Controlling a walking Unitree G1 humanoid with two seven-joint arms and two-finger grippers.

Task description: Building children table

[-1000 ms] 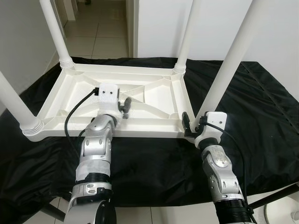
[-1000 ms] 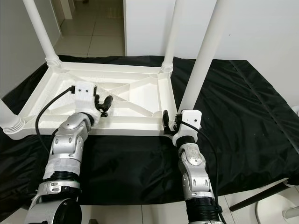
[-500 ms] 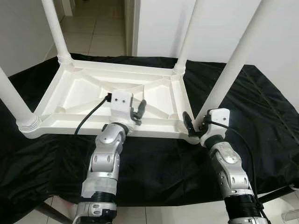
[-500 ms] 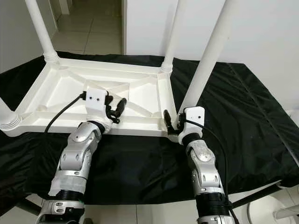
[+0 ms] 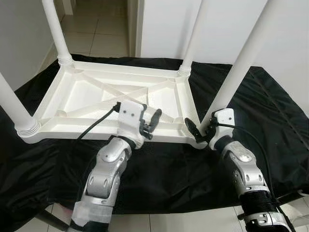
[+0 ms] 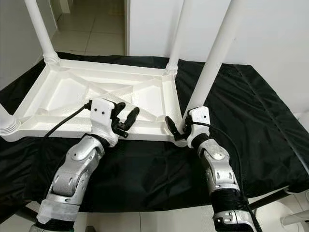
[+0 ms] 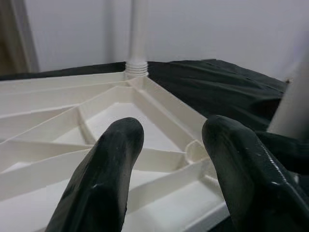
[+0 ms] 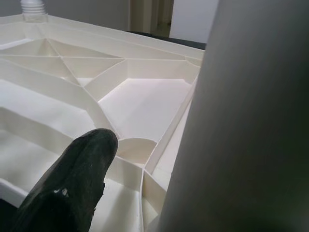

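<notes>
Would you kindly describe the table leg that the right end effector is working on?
On the black cloth lies an upturned white table with four legs pointing up. The near-right leg is the one with the right end effector at its base.

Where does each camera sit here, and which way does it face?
Head views: look down at the upturned table on black cloth; both arms show.
Left wrist view: along the open left gripper at the table's ribs.
Right wrist view: one finger beside the near-right leg.
Shared: the ribs.
</notes>
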